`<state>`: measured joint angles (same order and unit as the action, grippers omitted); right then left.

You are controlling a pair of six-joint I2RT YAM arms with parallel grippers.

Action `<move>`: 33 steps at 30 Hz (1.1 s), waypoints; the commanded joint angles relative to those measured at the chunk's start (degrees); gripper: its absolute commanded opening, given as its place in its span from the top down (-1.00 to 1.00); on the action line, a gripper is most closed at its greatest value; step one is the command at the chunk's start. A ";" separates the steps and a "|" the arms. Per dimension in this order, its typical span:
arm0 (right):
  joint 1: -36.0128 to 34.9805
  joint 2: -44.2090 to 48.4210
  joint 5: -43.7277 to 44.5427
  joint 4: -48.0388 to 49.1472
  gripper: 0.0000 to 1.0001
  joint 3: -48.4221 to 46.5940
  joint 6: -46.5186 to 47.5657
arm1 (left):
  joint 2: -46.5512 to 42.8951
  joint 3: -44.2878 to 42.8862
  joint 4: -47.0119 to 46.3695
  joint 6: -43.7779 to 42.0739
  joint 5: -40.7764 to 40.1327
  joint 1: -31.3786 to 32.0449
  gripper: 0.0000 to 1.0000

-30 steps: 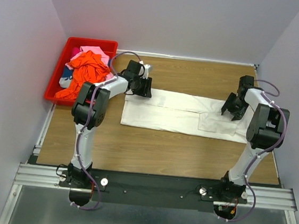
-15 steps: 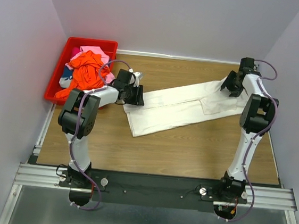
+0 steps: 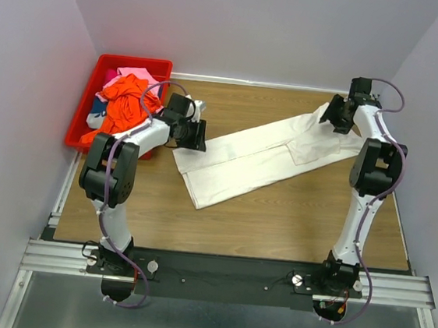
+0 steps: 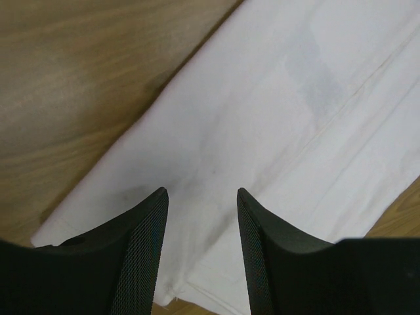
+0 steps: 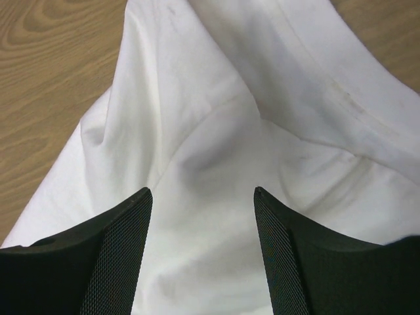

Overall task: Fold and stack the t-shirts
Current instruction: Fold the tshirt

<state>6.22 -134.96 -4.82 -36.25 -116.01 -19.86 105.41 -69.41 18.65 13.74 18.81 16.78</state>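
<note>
Top external: left gripper (image 3: 196, 136) and right gripper (image 3: 335, 114), jaws spread, at 2 ends of the trousers (image 3: 259, 154); bin (image 3: 81, 118) left of them.

Left gripper (image 3: 196, 136) and right gripper (image 3: 335, 114) both reach far forward, fingers parted.

Lab cell, bare grey walls (image 3: 249, 26), aluminium rail (image 3: 60, 255) (robot rig)

trousers (image 3: 261, 151): white matt cloth | table (image 3: 276, 217): wood grain | bin (image 3: 82, 122): red plastic
</note>
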 commanded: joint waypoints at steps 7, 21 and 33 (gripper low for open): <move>0.81 18.13 4.38 1.44 -0.40 16.94 0.34 | 4.10 -8.46 1.21 -2.05 2.02 1.77 -0.09; 0.73 11.67 -9.41 7.68 -0.24 21.97 0.87 | 9.82 -5.04 -1.87 -2.40 1.58 3.26 -0.08; -1.91 -1.27 -8.45 7.25 -0.24 12.65 -0.36 | 2.62 9.02 -0.11 2.34 -0.09 5.63 -0.08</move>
<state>6.13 -129.78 -13.56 -28.25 -101.73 -19.70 108.22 -66.59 11.90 14.44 19.77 20.69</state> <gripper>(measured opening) 0.621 0.540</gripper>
